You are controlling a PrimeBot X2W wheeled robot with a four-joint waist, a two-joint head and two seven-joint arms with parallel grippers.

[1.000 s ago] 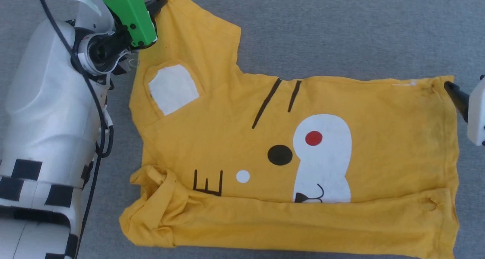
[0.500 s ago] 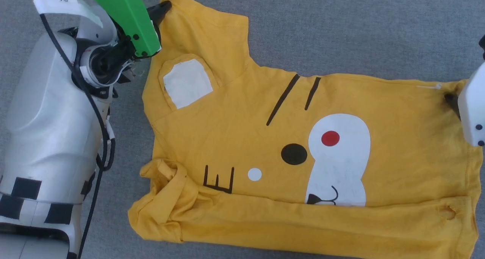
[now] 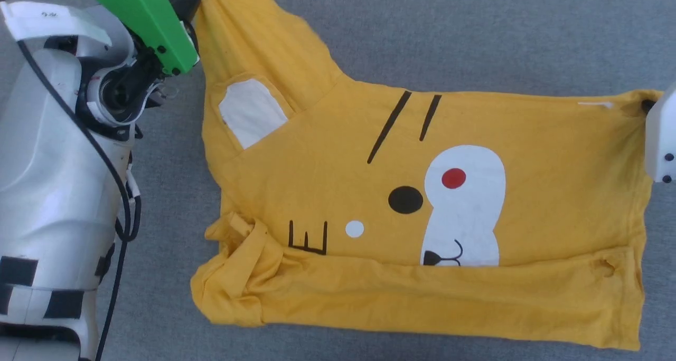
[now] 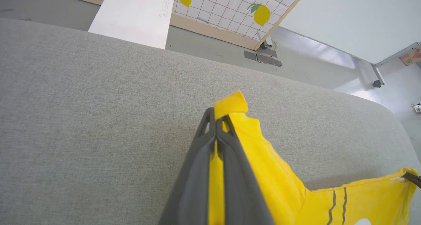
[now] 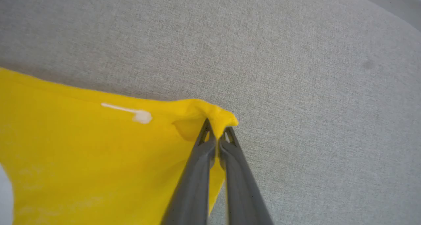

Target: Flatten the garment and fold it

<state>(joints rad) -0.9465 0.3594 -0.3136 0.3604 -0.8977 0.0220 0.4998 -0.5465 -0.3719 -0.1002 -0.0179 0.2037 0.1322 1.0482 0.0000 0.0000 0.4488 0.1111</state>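
The mustard-yellow garment (image 3: pixel 554 192) is printed with white patches (image 3: pixel 465 208), 2 black stripes (image 3: pixel 388 126), 1 black dot (image 3: pixel 405 199) and 1 red dot (image 3: pixel 453 178).

Your robot's left arm (image 3: pixel 53 155) wears glossy white shells, marked low down with black squares (image 3: pixel 16 271). A black cable (image 3: pixel 111 292) runs along it, and a bright green cover (image 3: pixel 137 18) with dark screws sits near the wrist. The right wrist housing (image 3: pixel 660 139) is white with two dark screws. The left gripper (image 4: pixel 215 116) and right gripper (image 5: pixel 216 129) have long dark-grey fingers.
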